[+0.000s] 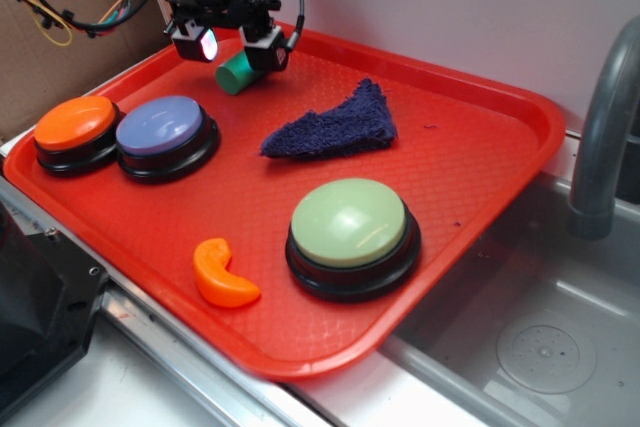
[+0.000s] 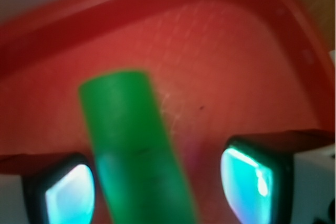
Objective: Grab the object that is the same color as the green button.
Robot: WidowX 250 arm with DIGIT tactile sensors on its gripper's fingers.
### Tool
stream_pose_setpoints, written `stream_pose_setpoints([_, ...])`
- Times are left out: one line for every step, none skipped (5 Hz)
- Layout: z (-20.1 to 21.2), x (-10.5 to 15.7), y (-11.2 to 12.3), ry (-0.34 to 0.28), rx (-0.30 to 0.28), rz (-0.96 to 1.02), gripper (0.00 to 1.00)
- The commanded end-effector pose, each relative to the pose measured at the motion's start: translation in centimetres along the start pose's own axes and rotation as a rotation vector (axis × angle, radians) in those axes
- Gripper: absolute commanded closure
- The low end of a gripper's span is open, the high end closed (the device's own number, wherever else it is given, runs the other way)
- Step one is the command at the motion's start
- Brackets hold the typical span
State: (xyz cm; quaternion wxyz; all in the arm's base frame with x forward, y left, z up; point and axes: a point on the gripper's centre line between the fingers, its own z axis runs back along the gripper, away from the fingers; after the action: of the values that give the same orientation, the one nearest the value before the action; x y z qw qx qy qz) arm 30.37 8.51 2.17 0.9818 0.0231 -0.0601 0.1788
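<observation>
The small green cylinder [image 1: 236,74] lies on its side on the red tray [image 1: 480,157] near the far left corner. My gripper [image 1: 232,48] hovers right above it, open, one finger on each side. In the wrist view the cylinder [image 2: 131,145] fills the gap between the two glowing pads [image 2: 71,192], close to the left one, with a gap to the right one. The pale green dome button [image 1: 350,225] on its black base sits at the tray's front middle, far from the gripper.
A lavender-blue button [image 1: 163,130] and an orange button [image 1: 76,125] sit at the tray's left. A purple cloth [image 1: 335,123] lies mid-tray. An orange curved piece [image 1: 222,275] lies near the front. A sink and grey faucet [image 1: 600,137] are at right.
</observation>
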Motion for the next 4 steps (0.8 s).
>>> stream_pose_setpoints([3.6, 0.3, -0.1, 0.017, 0.082, -0.081, 1.0])
stream_pose_setpoints([8.8, -1.3, 0.4, -0.007, 0.022, -0.166, 1.0])
stream_pose_setpoints([14.1, -3.5, 0.6, 0.022, 0.0, -0.243, 1.0])
stream_pose_setpoints([19.3, -5.5, -0.2, 0.055, 0.019, -0.363, 1.0])
